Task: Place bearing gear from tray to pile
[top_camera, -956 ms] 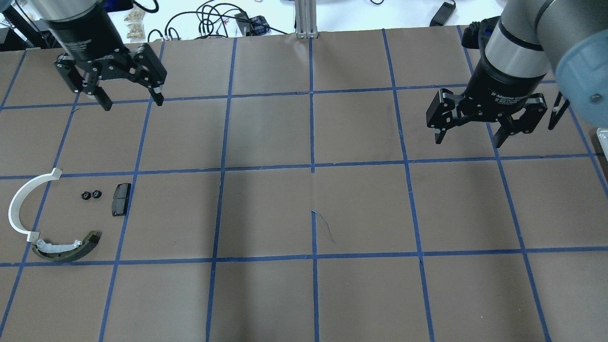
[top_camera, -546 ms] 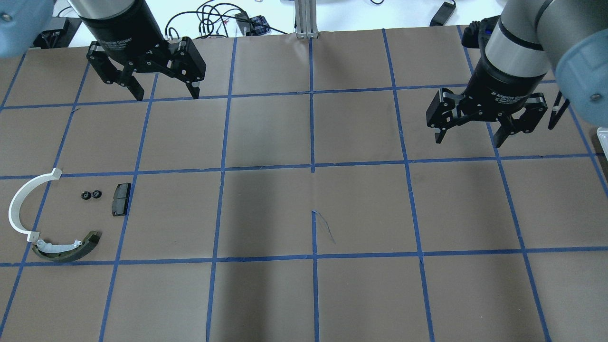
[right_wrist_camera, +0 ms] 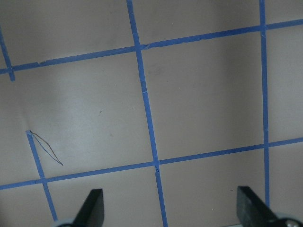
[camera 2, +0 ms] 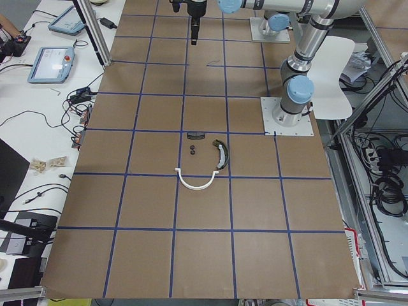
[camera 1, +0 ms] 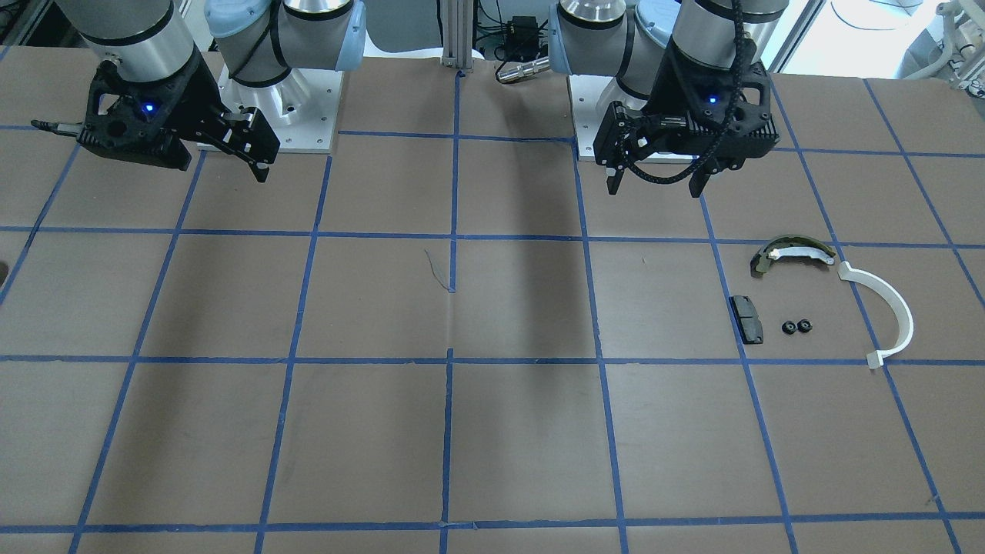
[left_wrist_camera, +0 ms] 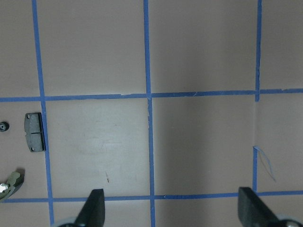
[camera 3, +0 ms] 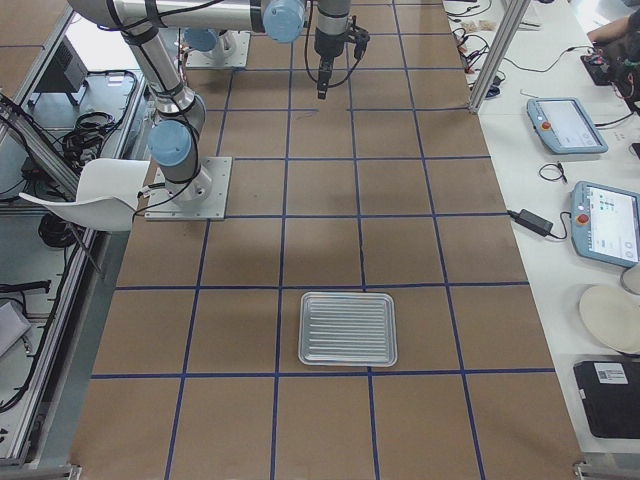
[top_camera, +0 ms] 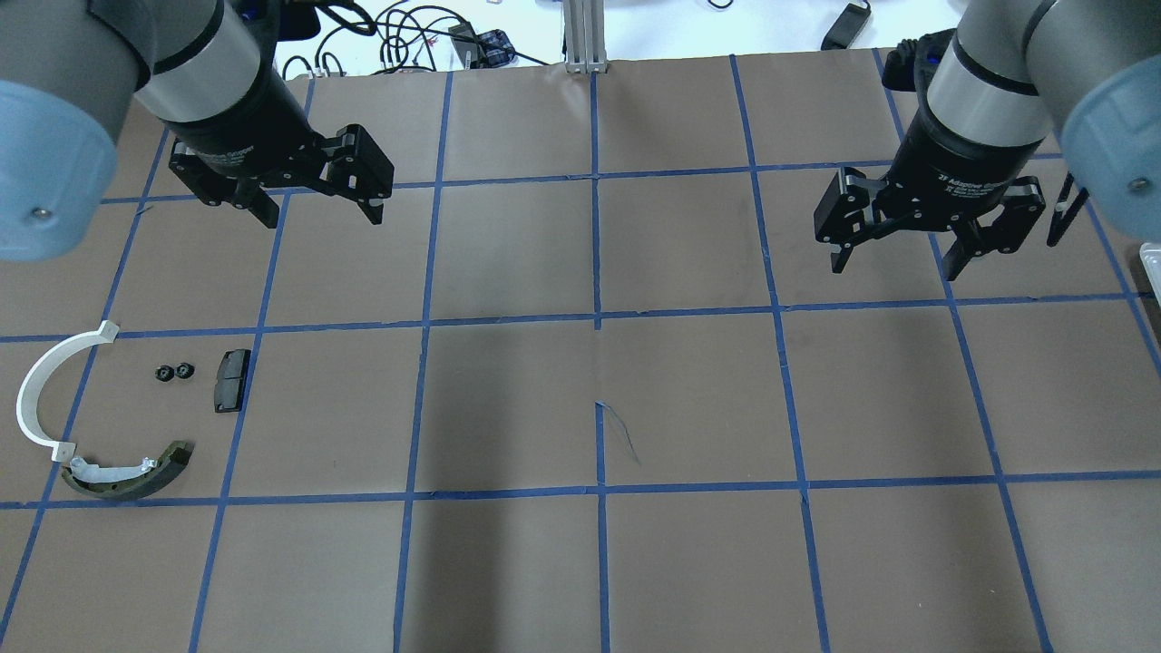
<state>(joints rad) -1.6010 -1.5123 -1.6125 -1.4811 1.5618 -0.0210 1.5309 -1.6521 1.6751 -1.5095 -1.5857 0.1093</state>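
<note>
A: Left gripper point(top_camera: 322, 218)?
B: High over the table point(top_camera: 508, 399), off the side of the black pad point(top_camera: 231, 381) that faces the table's middle. Not above the pad. Fingers spread wide, nothing between them. Its wrist camera shows only brown paper and blue tape in the gap.
A: Right gripper point(top_camera: 893, 269)?
B: Well apart from the pad, past the table's middle toward the robot's right. Also up in the air. Fingers wide, nothing held.
A: Bearing gears point(top_camera: 184, 369)?
B: Two small black round pieces, side by side on the paper, near the pad on its outer side. Not touching it. Whether they touch each other, can't tell.
A: Other parts there?
B: White half-ring point(top_camera: 22, 399) lies beyond the gears from the pad, its open side toward the pad. Olive shoe point(top_camera: 145, 478) lies near the pad on the robot's side, one end close to an end of the half-ring.
A: Tray point(camera 3: 348, 329)?
B: Ribbed metal, flat on the table, well apart from the pad, toward the robot's right end. Only the right-end camera catches it whole.
</note>
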